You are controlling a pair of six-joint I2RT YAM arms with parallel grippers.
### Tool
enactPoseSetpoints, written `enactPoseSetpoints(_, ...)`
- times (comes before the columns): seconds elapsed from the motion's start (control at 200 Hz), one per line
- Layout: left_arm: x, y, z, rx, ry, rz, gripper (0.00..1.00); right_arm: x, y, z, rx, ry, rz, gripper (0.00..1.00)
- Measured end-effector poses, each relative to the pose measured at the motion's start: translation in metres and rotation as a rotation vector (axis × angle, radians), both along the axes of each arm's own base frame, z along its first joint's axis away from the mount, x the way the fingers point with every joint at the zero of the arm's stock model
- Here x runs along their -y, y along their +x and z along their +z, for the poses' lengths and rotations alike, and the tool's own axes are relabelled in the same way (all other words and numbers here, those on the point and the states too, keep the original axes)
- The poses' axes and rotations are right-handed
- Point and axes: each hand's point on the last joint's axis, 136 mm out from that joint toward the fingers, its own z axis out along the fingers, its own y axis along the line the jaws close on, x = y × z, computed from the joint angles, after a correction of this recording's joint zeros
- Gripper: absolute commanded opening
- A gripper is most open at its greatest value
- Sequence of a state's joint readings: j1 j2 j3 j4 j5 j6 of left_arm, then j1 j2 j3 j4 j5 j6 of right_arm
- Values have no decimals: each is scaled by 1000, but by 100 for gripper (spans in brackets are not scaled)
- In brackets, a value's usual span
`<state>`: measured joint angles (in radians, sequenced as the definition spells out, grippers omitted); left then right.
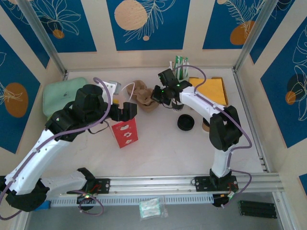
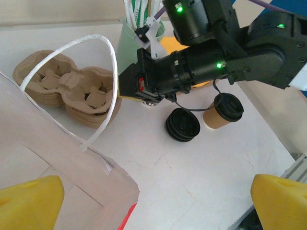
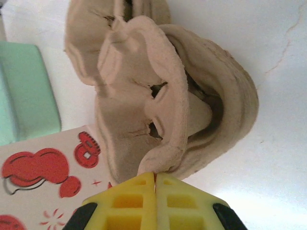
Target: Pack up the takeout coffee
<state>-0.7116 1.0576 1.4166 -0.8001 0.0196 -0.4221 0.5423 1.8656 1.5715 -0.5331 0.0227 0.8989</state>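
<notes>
Blue-and-cream walls: patterned panels shut the table in on three sides, with metal posts at the far corners; wide swings look risky.
White tabletop: smooth, hard and level, bare toward the front; a cup nudged low would likely slide, not catch.
Red-and-white paper bag: upright left of centre, mouth up, its white handle loop standing above the rim.
Pulp cup carrier: just behind the bag, pockets empty.
Left gripper: jaws spread wide over the bag's mouth, gripping nothing.
Right gripper: fingers pressed together on the carrier's rim, apparently pinching it.
Takeout coffee: upright on the tabletop right of the carrier, beneath the right arm, well apart from the bag, touched by neither gripper.
Loose black lid: flat on the tabletop just beside the coffee; easy to knock during a reach.
Coffee's paper wall: probably light and thin, so it would dent under a hard squeeze and could spill if filled; best taken here, across the middle, with gentle closing and kept upright.
Coffee's own lid: glossy plastic, likely slick and merely pressed on; a poor place to lift from, since it might pop off.
</notes>
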Motion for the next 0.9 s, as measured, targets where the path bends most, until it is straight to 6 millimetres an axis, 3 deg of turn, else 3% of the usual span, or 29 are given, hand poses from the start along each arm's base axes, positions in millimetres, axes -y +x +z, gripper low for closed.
enactPoseSetpoints(0.495,3,0,5,-6,-17,-7,99,6,-2,58,107,93,4,0)
enactPoseSetpoints(0.61,4,0,5,-11,-22,-5,100,6,-5,52,103,101,5,0)
enactPoseSetpoints(0.9,4,-1,4,-14,-24,-9,100,6,-21,9,14,76,7,0)
